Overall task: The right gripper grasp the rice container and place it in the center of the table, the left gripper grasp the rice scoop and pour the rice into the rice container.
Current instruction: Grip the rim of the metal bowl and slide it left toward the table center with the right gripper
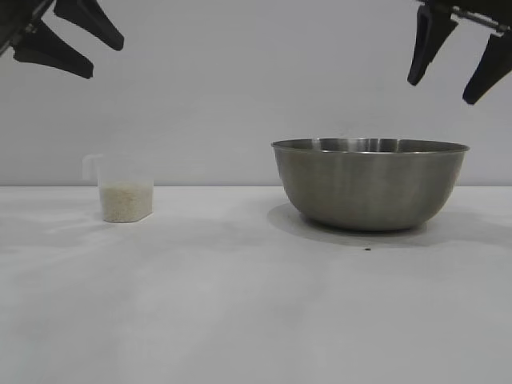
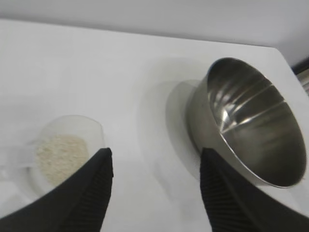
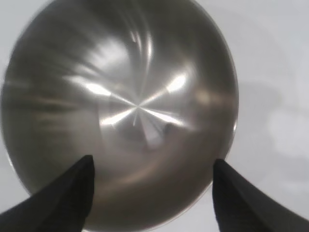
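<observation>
While both arms hang in the air, neither claw holds anything. Right gripper (image 1: pixel 460 80) sits high above the right rim of the rice container (image 1: pixel 370 182), fingers spread apart and pointing down, empty. In the right wrist view the same gripper (image 3: pixel 152 166) looks straight down into the bowl (image 3: pixel 120 111), its two black fingertips (image 3: pixel 77 186) framing the near side of the rim without touching it; inside of the bowl is bare brushed steel with bright reflections.

Left gripper (image 1: pixel 104 56) is up high, well to the left of the bowl and above the rice scoop (image 1: pixel 122 189), fingers apart, angled downward toward the bowl side, nothing between them. In the left wrist view this gripper (image 2: pixel 155 157) shows two ribbed black fingers (image 2: pixel 94 188) with bare table between them; the scoop (image 2: pixel 63 152) lies just beside one finger, the bowl (image 2: pixel 251 121) beside the other, no contact with either.

Rice scoop stands upright on the table (image 1: pixel 240 304), well apart from the bowl on its left, handle pointing away from the bowl. Rice (image 1: pixel 126 202) fills roughly its lower half; from above it shows as a white grainy patch (image 2: pixel 60 157) at the cup bottom.

Rice container rests upright on the table, right of the scoop, casting a soft shadow toward the scoop. Small dark speck (image 1: pixel 367 249) on the table just in front of the bowl base.
</observation>
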